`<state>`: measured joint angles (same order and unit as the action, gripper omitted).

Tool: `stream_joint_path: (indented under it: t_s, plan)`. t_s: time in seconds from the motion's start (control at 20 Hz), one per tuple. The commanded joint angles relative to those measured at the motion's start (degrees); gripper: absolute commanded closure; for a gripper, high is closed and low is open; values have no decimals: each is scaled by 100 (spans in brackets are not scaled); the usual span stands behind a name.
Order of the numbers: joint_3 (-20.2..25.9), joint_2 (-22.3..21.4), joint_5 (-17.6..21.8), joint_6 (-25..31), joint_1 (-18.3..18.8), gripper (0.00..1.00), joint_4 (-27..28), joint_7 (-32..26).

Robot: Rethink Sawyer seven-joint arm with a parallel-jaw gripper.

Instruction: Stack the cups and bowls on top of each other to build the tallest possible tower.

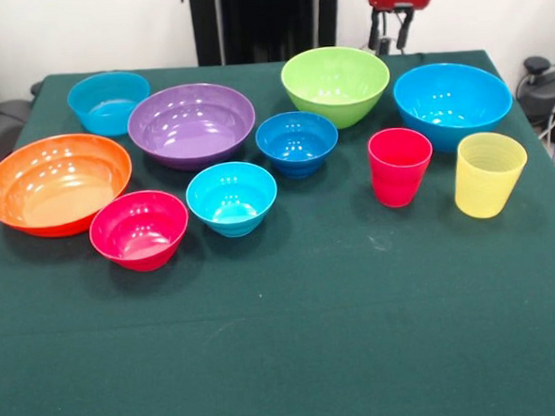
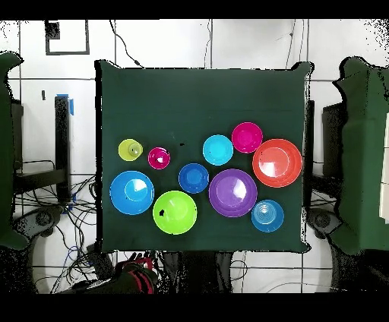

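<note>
All the bowls and cups stand upright and apart on the green cloth, and none is nested. The bowls are orange, purple, lime green, bright blue, small dark blue, pink-red, and two cyan ones. The red cup and the yellow cup stand side by side at the right. My gripper hangs open and empty over the table's far edge, behind the lime green and bright blue bowls.
The green-covered table has bare cloth across its near half. The black pedestal stands behind the far edge. In the overhead view the arm sits at the bottom edge, below the lime green bowl.
</note>
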<state>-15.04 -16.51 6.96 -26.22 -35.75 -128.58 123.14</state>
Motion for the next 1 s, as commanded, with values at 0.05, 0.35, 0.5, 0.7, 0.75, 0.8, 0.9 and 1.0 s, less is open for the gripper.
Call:
stream_joint_path:
  t_s: [0.05, 0.35, 0.5, 0.7, 0.75, 0.8, 0.9, 1.0]
  plan:
    - [472, -80, 221, 731, 206, 0, 250, 331]
    - [457, -104, 300, 772, 282, 0, 265, 311]
    - [459, -146, 362, 834, 361, 0, 283, 279]
    - [457, -159, 469, 880, 479, 0, 324, 234]
    - [448, -160, 496, 884, 501, 0, 328, 228]
    - [439, -166, 526, 902, 535, 0, 341, 218]
    - [422, -155, 575, 892, 567, 0, 346, 225]
    - [406, -141, 626, 875, 599, 0, 355, 235]
